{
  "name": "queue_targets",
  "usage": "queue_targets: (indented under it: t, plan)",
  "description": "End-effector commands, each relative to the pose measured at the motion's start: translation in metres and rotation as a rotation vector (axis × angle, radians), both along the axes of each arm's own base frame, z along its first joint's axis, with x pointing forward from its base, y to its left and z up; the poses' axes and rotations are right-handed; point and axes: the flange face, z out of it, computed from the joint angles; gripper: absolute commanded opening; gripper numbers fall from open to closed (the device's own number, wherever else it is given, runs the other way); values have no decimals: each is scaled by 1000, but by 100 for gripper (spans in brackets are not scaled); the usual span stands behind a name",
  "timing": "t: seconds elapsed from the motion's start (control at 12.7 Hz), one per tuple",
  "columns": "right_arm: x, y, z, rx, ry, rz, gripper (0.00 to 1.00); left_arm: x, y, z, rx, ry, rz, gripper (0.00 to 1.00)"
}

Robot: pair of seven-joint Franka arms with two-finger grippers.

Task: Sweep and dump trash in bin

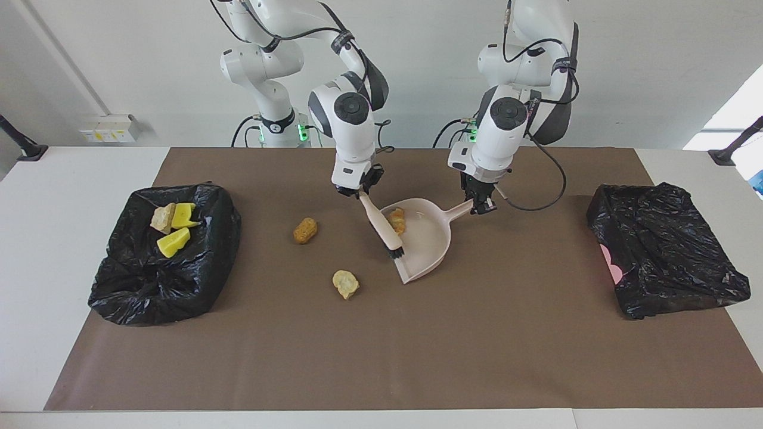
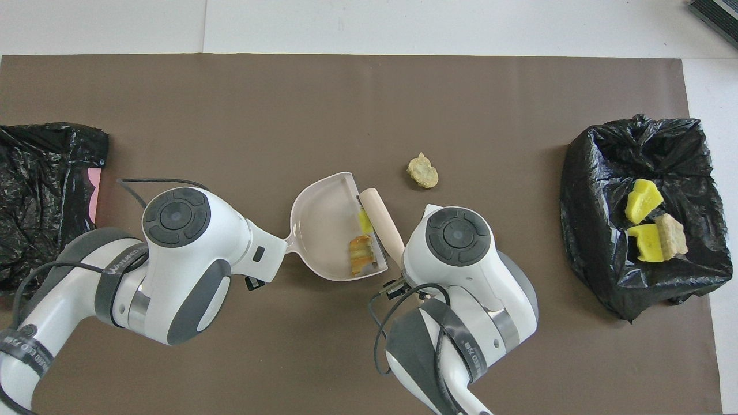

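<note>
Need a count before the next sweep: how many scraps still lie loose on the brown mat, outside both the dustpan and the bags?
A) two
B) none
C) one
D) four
A: the facing view shows a brown lump and a tan lump on the brown mat, both toward the right arm's end from the dustpan; the other scraps are in the dustpan or the black bag.

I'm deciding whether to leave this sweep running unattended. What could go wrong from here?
1. The brush in the right pincer could push the scraps at the dustpan's lip back out.
2. The left pincer holds only the handle tip; the pan may tilt and spill.
3. Two lumps on the mat could be missed.
</note>
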Motion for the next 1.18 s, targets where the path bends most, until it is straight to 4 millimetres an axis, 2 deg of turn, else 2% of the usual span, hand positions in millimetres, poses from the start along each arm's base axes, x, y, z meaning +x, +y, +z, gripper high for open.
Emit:
queue_targets:
  t: [0.0, 0.16, 0.31, 0.39, 0.47, 0.55, 0.71, 0.86, 1.1]
  plan:
    - [24, -29, 37, 11, 26, -82, 0, 1, 13, 2, -78, 9, 108, 0]
    - [36, -68, 42, -21, 39, -143, 0, 0, 11, 1, -83, 11, 147, 0]
    - [47, -114, 31, -102, 29, -176, 0, -12, 6, -8, -90, -20, 174, 0]
    - [46, -140, 25, -135, 35, -209, 0, -15, 5, -10, -92, -25, 160, 0]
    - [37, -166, 16, -155, 59, -261, 0, -14, 5, -8, -93, -35, 143, 0]
    - [21, -184, 9, -178, 79, -294, 0, -12, 4, -8, -96, -53, 118, 0]
    - [-13, -197, -6, -210, 80, -320, 0, -11, 4, -7, -76, -78, 58, 0]
    - [-41, -215, -20, -225, 70, -409, 0, -16, -4, -8, -39, -98, -65, 0]
    - [-71, -205, -33, -197, 111, -575, 0, -22, -4, -16, -33, -83, -68, 0]
